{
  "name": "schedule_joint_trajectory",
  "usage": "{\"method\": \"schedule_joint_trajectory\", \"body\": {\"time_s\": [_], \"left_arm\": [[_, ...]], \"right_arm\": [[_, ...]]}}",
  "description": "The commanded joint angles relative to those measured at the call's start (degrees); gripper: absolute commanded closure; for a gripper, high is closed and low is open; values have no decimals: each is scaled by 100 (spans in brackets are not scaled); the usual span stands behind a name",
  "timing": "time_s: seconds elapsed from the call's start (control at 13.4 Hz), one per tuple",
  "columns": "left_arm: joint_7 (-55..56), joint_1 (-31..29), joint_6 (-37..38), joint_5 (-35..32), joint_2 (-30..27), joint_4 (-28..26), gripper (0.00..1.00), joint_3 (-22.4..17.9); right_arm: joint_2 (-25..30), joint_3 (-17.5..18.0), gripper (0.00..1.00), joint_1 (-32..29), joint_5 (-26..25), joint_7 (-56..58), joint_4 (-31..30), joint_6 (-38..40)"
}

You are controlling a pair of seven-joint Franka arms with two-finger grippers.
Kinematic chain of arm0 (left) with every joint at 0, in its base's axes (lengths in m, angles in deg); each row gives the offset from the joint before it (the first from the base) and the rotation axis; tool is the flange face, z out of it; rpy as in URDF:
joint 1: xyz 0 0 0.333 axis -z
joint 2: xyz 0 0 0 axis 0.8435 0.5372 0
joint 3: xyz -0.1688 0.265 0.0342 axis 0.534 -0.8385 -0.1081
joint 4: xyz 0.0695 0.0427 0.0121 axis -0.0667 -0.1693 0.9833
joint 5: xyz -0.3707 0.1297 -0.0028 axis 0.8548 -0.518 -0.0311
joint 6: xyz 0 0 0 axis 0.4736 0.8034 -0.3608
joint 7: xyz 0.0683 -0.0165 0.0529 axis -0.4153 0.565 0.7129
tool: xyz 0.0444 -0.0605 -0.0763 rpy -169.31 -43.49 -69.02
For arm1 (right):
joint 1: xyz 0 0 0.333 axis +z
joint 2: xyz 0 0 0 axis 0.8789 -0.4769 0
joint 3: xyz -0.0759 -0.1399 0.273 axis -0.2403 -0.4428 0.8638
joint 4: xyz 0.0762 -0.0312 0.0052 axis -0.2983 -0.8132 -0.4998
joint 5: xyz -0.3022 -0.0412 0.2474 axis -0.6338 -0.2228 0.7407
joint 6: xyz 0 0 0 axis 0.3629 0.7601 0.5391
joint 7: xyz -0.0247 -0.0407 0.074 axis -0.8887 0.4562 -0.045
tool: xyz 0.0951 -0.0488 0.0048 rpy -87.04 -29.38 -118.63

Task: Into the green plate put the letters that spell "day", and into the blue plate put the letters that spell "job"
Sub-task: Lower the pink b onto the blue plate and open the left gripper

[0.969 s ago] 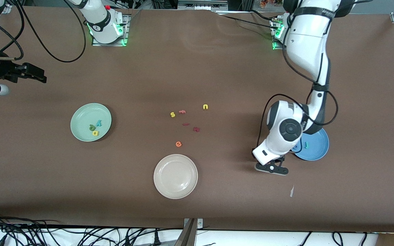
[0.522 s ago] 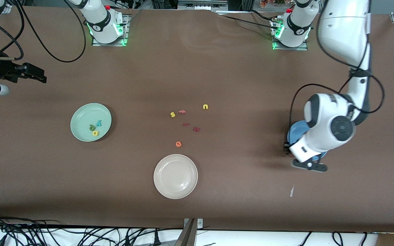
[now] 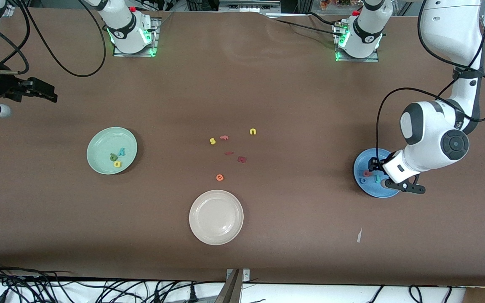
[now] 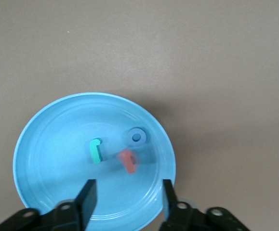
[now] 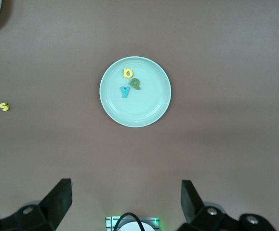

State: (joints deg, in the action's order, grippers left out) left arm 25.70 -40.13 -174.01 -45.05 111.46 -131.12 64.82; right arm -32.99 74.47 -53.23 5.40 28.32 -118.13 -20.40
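The blue plate (image 3: 383,191) lies toward the left arm's end of the table. It holds a teal j (image 3: 377,178), a blue o (image 3: 363,181) and a pink-red b (image 3: 366,173). My left gripper (image 3: 375,166) hangs just over it, open and empty. The left wrist view shows the plate (image 4: 47,159) with the j (image 4: 96,150), the o (image 4: 137,136) and a blurred b (image 4: 128,161) ahead of the gripper (image 4: 128,197). The green plate (image 3: 103,143) holds a dark green a (image 3: 113,157), a yellow d (image 3: 117,163) and a teal y (image 3: 121,151). My right gripper (image 3: 51,96) waits open, high over the table's right-arm end.
A cream-white plate (image 3: 216,216) sits nearest the front camera, mid-table. Loose letters lie between the plates: a yellow s (image 3: 212,141), a yellow u (image 3: 253,131), an orange e (image 3: 219,177) and dark red pieces (image 3: 242,159). A paper scrap (image 3: 358,235) lies near the blue plate.
My left arm swung from beside the blue plate to over it and its gripper opened. The pink-red b now lies in the plate. The right arm has not moved.
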Motion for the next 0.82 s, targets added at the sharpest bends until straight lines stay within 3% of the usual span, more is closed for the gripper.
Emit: {"method": "schedule_joint_trajectory", "body": {"time_s": [0.0,0.15,0.37,0.6,0.75], "left_arm": [[-37,20,-76,52,-367,-305,0,1],[-37,-93,-198,60,-534,-664,0,10],[-46,-453,-505,121,-1516,-1473,0,80],[-55,-981,-245,-9,-2377,-1484,0,650],[6,-1105,204,-630,-2852,-1440,0,687]], "right_arm": [[-25,14,0,-28,25,-48,84,15],[-34,22,0,-28,25,-48,84,15],[-25,14,0,-28,34,-48,84,15],[-25,22,0,-28,25,-48,84,15],[-25,14,0,-28,25,-48,84,23]]}}
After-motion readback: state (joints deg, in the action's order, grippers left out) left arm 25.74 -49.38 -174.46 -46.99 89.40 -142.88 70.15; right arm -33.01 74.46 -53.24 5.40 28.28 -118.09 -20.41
